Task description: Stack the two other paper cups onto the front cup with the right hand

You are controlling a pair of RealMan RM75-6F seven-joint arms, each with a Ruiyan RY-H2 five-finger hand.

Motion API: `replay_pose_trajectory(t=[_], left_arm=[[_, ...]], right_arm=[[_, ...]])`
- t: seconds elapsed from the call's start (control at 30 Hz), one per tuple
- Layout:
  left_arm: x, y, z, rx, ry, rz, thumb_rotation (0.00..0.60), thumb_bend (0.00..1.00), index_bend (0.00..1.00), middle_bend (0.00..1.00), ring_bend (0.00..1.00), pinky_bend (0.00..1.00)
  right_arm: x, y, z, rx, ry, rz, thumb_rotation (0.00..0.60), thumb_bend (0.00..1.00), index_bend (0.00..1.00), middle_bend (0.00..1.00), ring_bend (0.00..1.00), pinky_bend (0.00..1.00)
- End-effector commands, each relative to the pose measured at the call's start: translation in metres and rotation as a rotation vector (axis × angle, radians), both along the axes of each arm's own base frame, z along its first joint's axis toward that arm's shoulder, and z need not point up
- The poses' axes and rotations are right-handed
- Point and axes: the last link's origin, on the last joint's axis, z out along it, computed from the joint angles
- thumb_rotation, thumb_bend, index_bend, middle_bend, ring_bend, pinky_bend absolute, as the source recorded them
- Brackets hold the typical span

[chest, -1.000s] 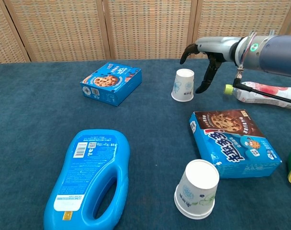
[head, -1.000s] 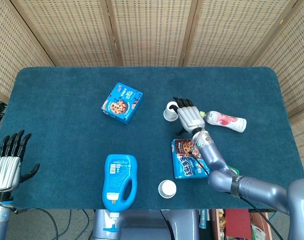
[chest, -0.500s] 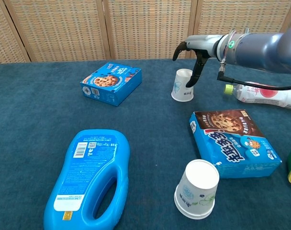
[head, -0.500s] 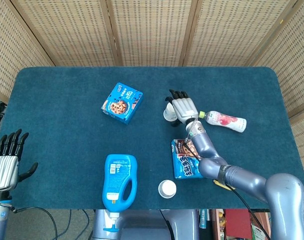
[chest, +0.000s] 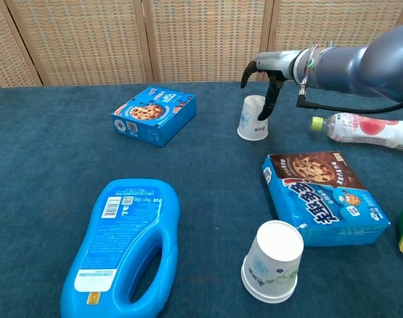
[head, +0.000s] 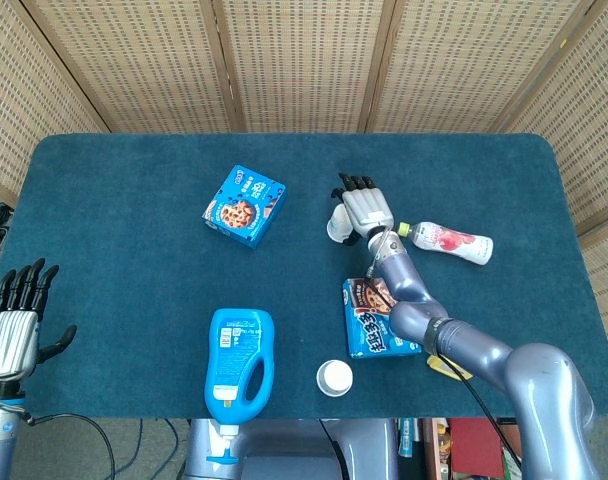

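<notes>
In the head view, the right hand (head: 363, 209) sits over the rear paper cup (head: 337, 226), which stands well behind the front cup (head: 335, 377); the cookie box (head: 376, 318) lies between them, to the right. The left hand (head: 14, 318) hangs spread and empty at the table's near left edge.

In the chest view, the right hand's (chest: 276, 71) fingers (chest: 266, 106) curl down against the rear cup's side; whether they grip it I cannot tell. The step looks like grasping this first cup. Next comes closing firmly, then lifting it toward the front cup.
</notes>
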Motion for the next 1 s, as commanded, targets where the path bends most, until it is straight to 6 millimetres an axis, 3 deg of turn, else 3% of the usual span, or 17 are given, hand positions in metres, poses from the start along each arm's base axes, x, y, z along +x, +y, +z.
replay_pose_trajectory(t=[0.03, 0.37, 1.0], left_arm=[[0.000, 0.000, 0.000, 0.001, 0.000, 0.002, 0.600, 0.27, 0.00, 0.00, 0.00, 0.00], [0.002, -0.001, -0.002, -0.008, 0.000, -0.010, 0.600, 0.27, 0.00, 0.00, 0.00, 0.00], [0.002, 0.000, -0.005, -0.022, -0.005, -0.010, 0.600, 0.27, 0.00, 0.00, 0.00, 0.00]], right_arm=[[-0.004, -0.001, -0.005, 0.013, 0.016, -0.007, 0.600, 0.13, 0.27, 0.03, 0.00, 0.02], [-0.014, -0.005, -0.011, 0.016, 0.040, -0.026, 0.600, 0.13, 0.29, 0.03, 0.00, 0.02], [-0.020, -0.007, -0.013, 0.007, 0.054, -0.013, 0.600, 0.13, 0.45, 0.11, 0.00, 0.02]])
